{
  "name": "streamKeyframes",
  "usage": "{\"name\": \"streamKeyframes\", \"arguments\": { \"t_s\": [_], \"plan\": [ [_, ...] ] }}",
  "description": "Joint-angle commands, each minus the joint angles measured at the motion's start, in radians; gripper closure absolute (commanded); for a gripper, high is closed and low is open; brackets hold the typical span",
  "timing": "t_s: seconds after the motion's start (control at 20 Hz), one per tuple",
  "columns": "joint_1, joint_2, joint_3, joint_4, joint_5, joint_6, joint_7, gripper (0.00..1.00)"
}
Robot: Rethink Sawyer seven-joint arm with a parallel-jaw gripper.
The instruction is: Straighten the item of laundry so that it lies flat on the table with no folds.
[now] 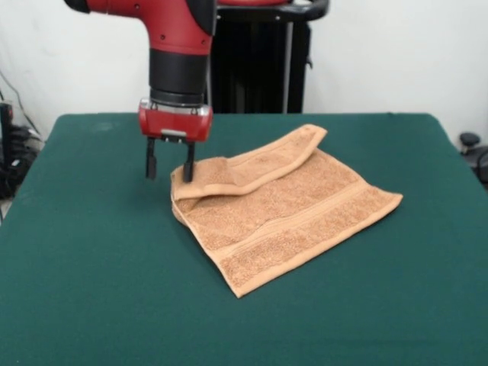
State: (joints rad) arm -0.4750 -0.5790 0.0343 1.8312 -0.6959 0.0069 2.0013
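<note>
Dark green felt covers the worktop [91, 290], and the towel [297, 229] lies near its middle with one strip folded back over the top, running from the left corner toward the far edge. The gripper [169, 166] hangs at that left corner, jaws apart, one finger [187, 163] at the folded edge, the other clear of the cloth. Unfolding appears to be in hand: next, close on the flap's corner, lift it and draw it off the towel

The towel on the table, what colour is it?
Orange-tan terry-cloth towel, with woven band stripes; front view.
</note>
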Motion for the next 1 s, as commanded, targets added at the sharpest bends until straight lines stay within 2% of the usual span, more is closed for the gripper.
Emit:
{"name": "streamKeyframes", "arguments": {
  "t_s": [0.05, 0.4, 1.0],
  "plan": [
    [0.036, -0.101, 0.135, 0.149, 0.09, 0.212, 0.035, 0.0],
    [0.067, -0.157, 0.151, 0.157, 0.155, 0.271, 0.053, 0.0],
    [0.225, -0.085, 0.06, 0.076, 0.246, 0.222, 0.163, 0.0]
  ]
}}
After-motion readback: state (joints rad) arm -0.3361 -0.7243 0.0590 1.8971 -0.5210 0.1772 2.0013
